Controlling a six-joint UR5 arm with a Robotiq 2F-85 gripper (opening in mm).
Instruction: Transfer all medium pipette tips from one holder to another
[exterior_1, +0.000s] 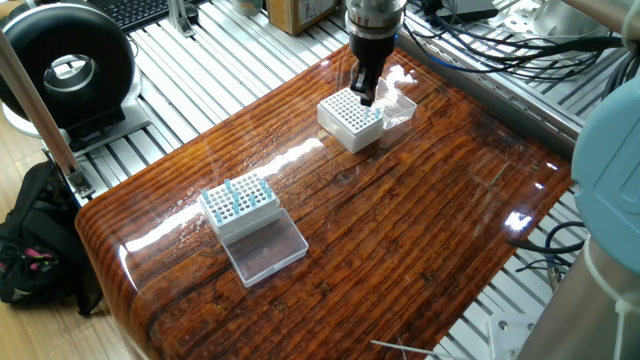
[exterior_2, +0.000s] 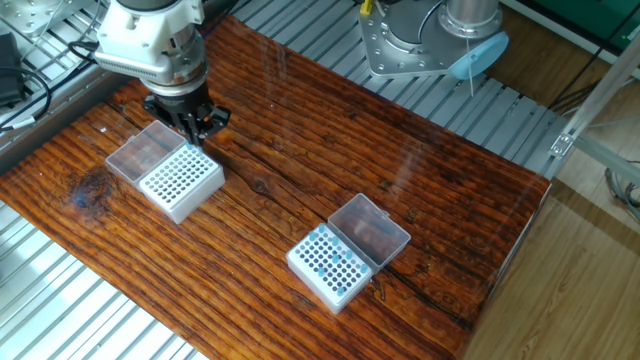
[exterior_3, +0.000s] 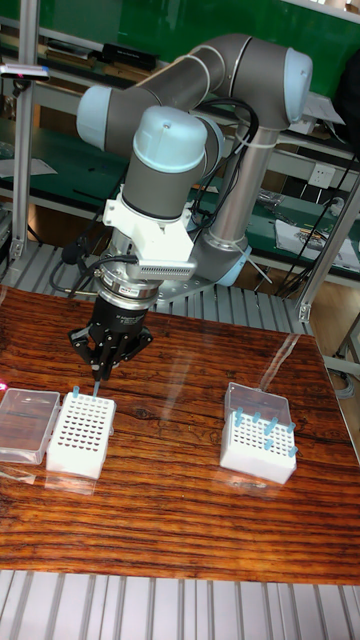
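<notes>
My gripper (exterior_3: 97, 374) hangs just above the back edge of the left white holder (exterior_3: 82, 432), its fingers drawn together on one pale-blue medium pipette tip (exterior_3: 96, 385) that points down at the grid. One tip (exterior_3: 76, 390) stands in that holder's back corner. In one fixed view the gripper (exterior_1: 363, 92) is over the far holder (exterior_1: 348, 120), which carries one tip at one edge. The other holder (exterior_3: 257, 445) on the right holds several medium pipette tips (exterior_3: 266, 426). The other fixed view shows the gripper (exterior_2: 193, 135), near holder (exterior_2: 181, 181) and tip-filled holder (exterior_2: 327, 263).
Each holder has a clear hinged lid lying open beside it (exterior_2: 144, 153) (exterior_2: 371, 228) (exterior_1: 265, 247). The wooden table (exterior_1: 400, 230) ends in slatted aluminium rails. A black round device (exterior_1: 66, 70) and cables (exterior_1: 500, 45) sit beyond the table.
</notes>
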